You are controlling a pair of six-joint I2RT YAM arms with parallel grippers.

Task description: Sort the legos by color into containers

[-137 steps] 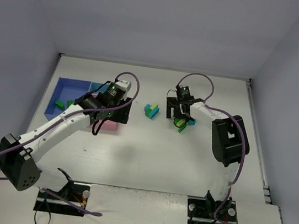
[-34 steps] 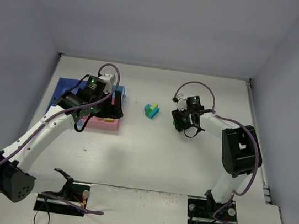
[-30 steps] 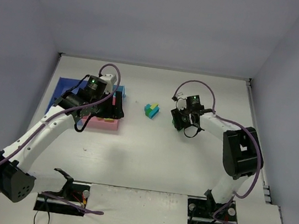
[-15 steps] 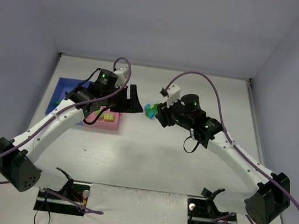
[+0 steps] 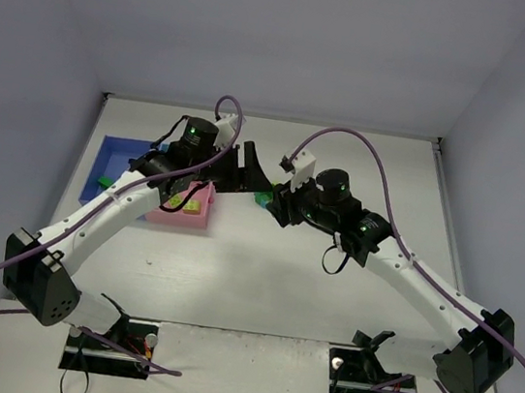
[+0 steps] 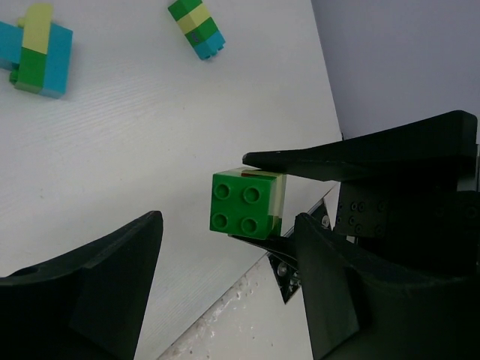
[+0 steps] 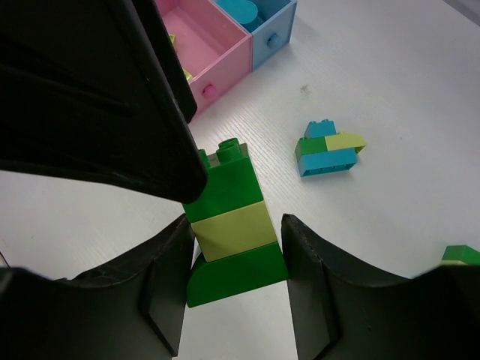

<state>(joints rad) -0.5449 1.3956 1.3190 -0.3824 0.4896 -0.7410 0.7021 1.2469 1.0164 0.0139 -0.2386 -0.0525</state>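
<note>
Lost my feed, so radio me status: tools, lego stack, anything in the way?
Right tool shut on green and yellow-green lego stack. Left tool open, close by the stack's top. Loose legos lie clear of both.

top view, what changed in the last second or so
Left gripper swung right off the trays toward the middle; right gripper swung left to meet it. Right is clamped on a green and yellow-green stack, left open around its top. Trays stayed put.
</note>
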